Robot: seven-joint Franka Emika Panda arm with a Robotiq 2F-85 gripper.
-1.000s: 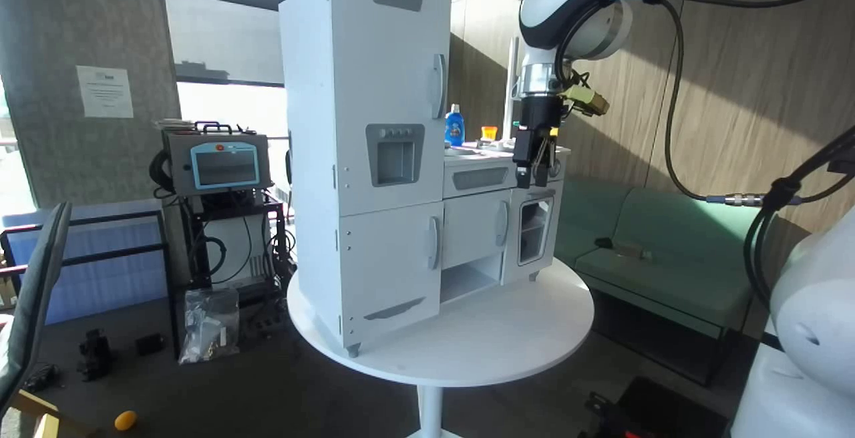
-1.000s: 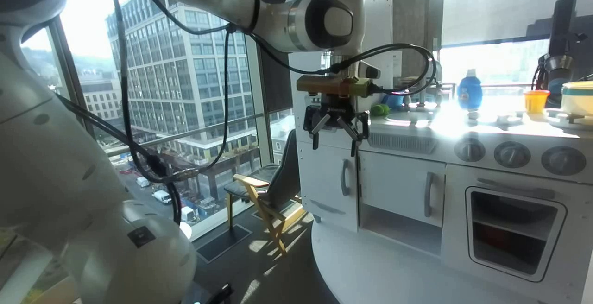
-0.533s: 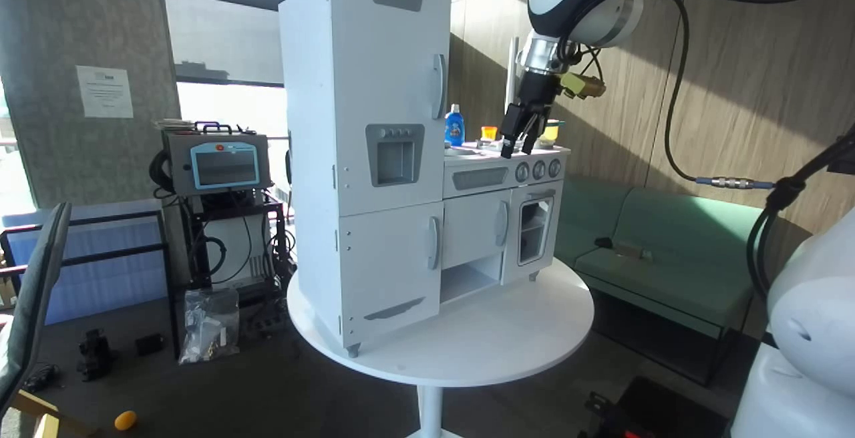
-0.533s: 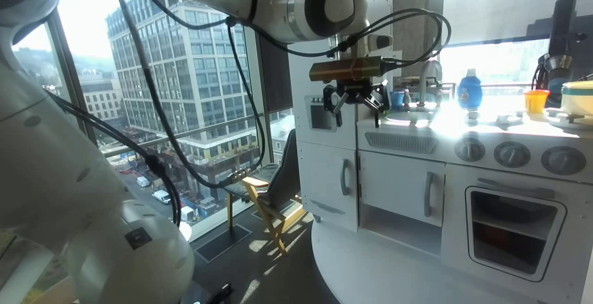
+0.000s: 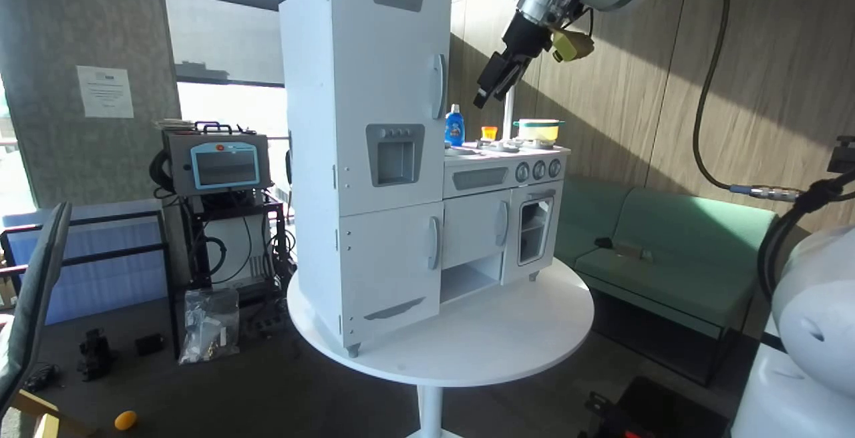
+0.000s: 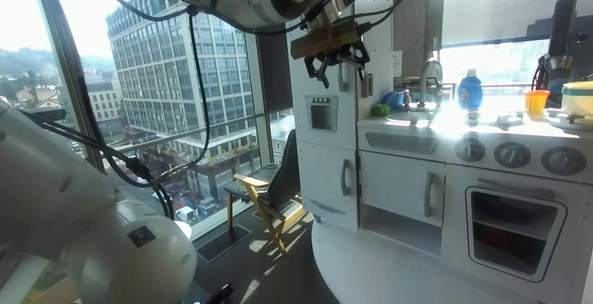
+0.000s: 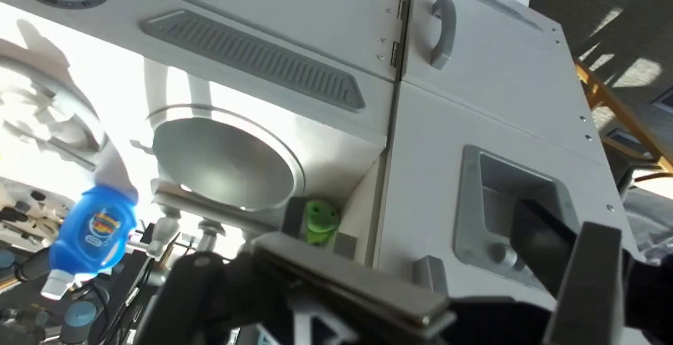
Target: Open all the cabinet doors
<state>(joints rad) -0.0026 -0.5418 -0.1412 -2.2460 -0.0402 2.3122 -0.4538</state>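
Four white cabinet doors show on the toy kitchen, and all are closed. They are the tall upper door (image 5: 387, 57) with a grey square inset, the lower fridge door (image 5: 387, 258), the middle door (image 5: 471, 228) and the dark-windowed oven door (image 6: 514, 230). My gripper (image 6: 344, 79) stands open and tilted, with nothing held. In an exterior view it overlaps the upper door's grey handle (image 5: 439, 86) only from another angle; there it hangs to the right, above the counter. The wrist view shows that handle's end (image 7: 431, 274) between the spread fingers; contact cannot be seen.
On the counter stand a blue bottle (image 6: 469, 90), an orange cup (image 6: 536, 101), a yellow pot (image 5: 538, 129) and a faucet (image 6: 432, 74). A green toy (image 7: 322, 216) lies beside the sink (image 7: 223, 163). The unit rests on a round white table (image 5: 507, 331).
My gripper has risen from in front of the counter to above it, tilting and moving toward the tall fridge section. The fingers stay apart, and the doors look unchanged.
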